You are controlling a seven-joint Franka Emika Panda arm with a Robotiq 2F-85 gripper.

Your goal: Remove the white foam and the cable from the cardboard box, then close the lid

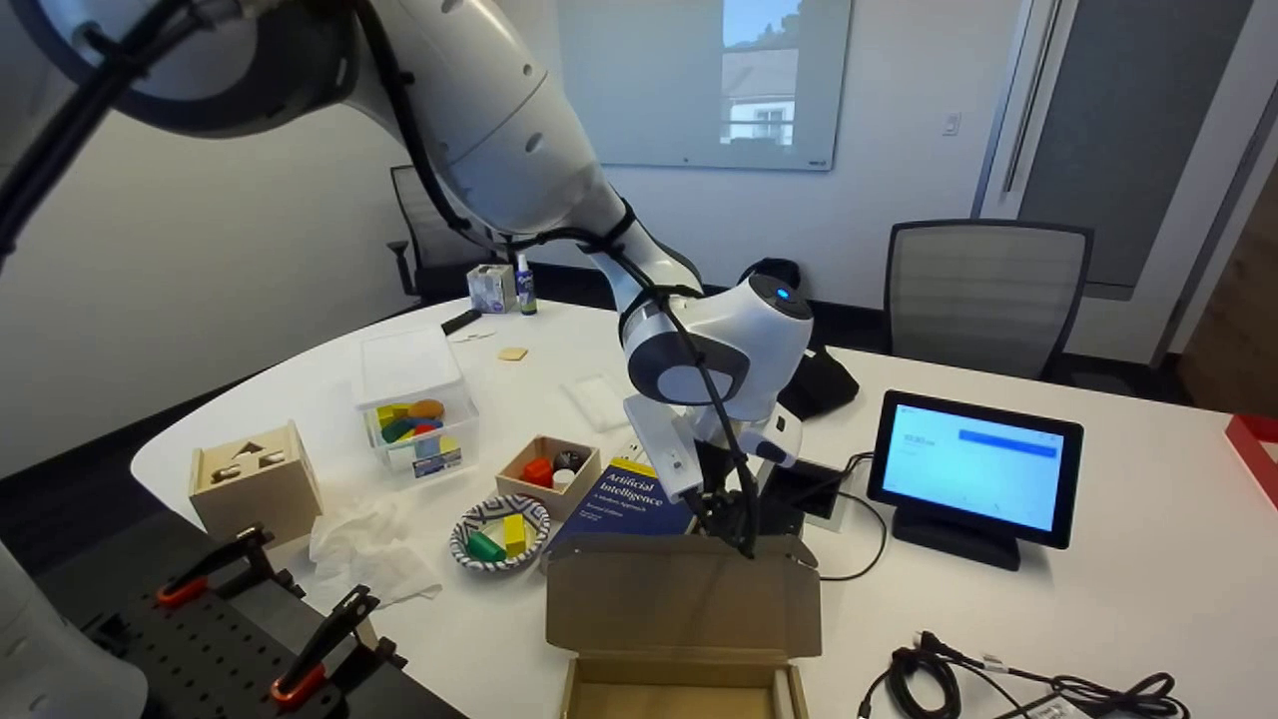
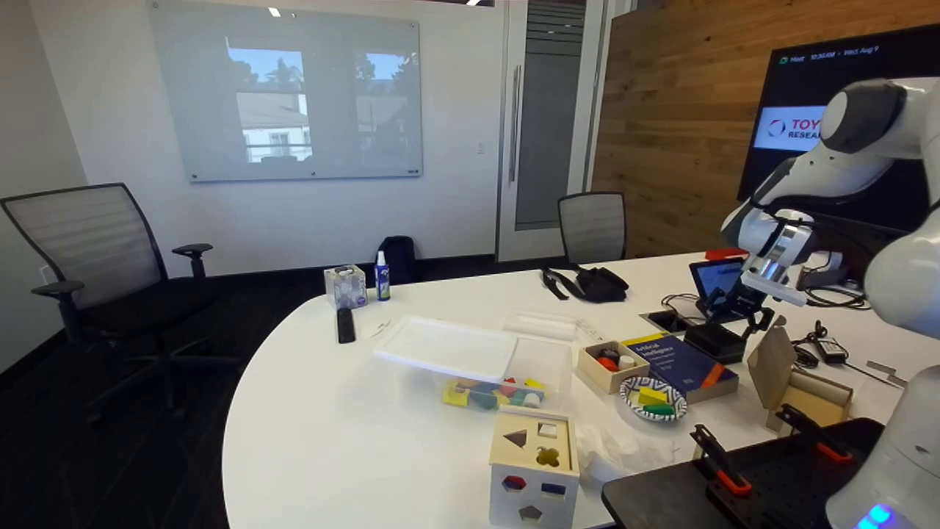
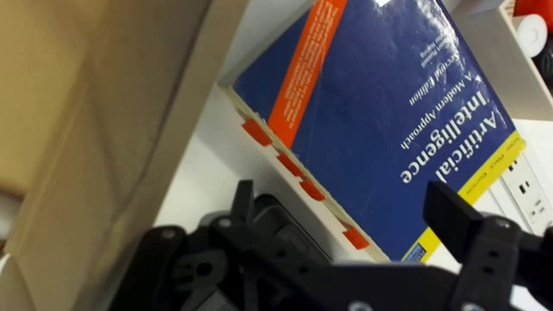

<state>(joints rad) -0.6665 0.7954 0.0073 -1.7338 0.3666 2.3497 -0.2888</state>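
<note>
The cardboard box (image 1: 689, 694) stands open at the table's near edge, its lid (image 1: 684, 599) raised; box (image 2: 819, 400) and lid (image 2: 769, 371) also show in an exterior view. In the wrist view the blurred box (image 3: 47, 99) fills the left side. The black cable (image 1: 924, 679) lies coiled on the table beside the box. A crumpled white sheet (image 1: 369, 554) lies left of the bowl; I cannot tell whether it is the foam. A pale strip (image 1: 784, 694) shows at the box's inner side. My gripper (image 3: 341, 192) is open and empty, just behind the raised lid (image 1: 727, 524).
A blue book (image 3: 367, 116) lies under the gripper, with a black object (image 2: 712, 342) beside it. A patterned bowl (image 1: 499, 534), a small wooden box (image 1: 549, 474), a plastic bin (image 1: 424, 429) and a shape sorter (image 1: 255, 479) stand leftward. A tablet screen (image 1: 973, 464) stands right.
</note>
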